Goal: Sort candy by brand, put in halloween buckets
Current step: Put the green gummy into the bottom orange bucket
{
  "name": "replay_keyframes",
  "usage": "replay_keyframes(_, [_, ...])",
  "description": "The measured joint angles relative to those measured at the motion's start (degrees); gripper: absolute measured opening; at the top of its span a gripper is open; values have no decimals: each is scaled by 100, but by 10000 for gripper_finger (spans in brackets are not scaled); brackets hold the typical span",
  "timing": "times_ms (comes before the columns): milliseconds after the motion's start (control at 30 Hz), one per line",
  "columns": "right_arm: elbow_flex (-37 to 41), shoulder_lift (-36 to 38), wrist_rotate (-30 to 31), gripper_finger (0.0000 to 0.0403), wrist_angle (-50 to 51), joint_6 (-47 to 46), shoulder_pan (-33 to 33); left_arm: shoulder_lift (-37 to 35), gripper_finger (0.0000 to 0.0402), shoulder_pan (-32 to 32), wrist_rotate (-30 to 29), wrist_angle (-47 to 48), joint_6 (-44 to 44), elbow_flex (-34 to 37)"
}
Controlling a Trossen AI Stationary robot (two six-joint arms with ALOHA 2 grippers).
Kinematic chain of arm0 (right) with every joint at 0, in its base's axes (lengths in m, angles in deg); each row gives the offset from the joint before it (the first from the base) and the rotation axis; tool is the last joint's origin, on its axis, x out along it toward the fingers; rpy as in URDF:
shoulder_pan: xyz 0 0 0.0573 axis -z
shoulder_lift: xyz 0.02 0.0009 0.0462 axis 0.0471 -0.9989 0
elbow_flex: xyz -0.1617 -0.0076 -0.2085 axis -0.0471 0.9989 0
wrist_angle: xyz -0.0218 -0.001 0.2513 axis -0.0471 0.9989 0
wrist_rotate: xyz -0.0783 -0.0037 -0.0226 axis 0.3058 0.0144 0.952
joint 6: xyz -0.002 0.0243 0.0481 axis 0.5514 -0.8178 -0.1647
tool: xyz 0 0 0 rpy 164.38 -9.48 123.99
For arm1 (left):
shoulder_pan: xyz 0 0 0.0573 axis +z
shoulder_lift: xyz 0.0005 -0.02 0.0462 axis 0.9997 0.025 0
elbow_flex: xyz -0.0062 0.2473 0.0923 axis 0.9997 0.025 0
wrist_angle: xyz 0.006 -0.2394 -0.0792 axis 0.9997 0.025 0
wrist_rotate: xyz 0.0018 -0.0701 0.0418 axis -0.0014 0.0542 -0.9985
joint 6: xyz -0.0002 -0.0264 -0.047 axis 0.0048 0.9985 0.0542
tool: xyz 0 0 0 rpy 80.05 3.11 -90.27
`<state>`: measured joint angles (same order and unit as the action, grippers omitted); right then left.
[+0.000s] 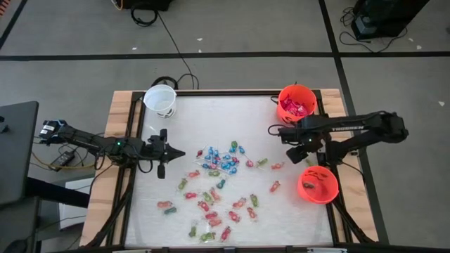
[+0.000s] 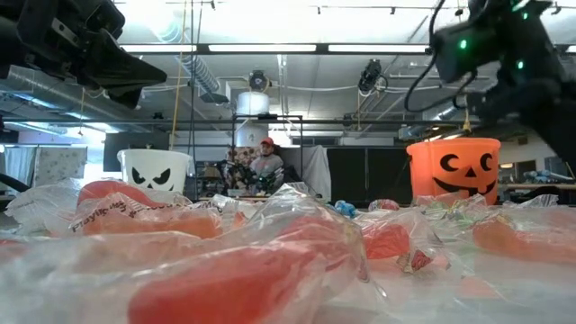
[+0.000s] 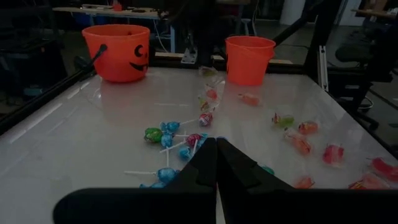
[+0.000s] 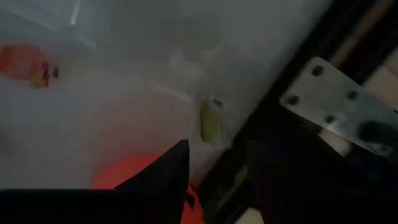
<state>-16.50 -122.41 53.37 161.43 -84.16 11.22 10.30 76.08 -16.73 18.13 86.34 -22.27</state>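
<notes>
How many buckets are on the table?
3: a white bucket at the far left corner, an orange bucket at the far right corner, another orange bucket along the right edge.

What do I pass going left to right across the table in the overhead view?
Left gripper, shut → white bucket at the far edge → scattered candy mid-table → right gripper beside the far orange bucket → near orange bucket.

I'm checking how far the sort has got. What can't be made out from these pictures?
- Contents of the white bucket: high view too small; low view shows only its outer wall.
- Brand print on the candy: too small from above, blurred close to the low camera.
- Anything between the right gripper fingers: right wrist view blurred.
</notes>
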Motion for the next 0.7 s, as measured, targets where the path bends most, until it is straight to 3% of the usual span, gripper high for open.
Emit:
replay_keyframes(133, [188,-37,83,181,-703,245,142,-1,7,0,0,4,-4,0])
replay_keyframes(300, [314,-326,69,183,-795,576,372,-2,7,0,0,2,2,0])
replay_keyframes(700, [365,-2069,-161,183,-836,1579,639,-2,7,0,-125,2,195,0])
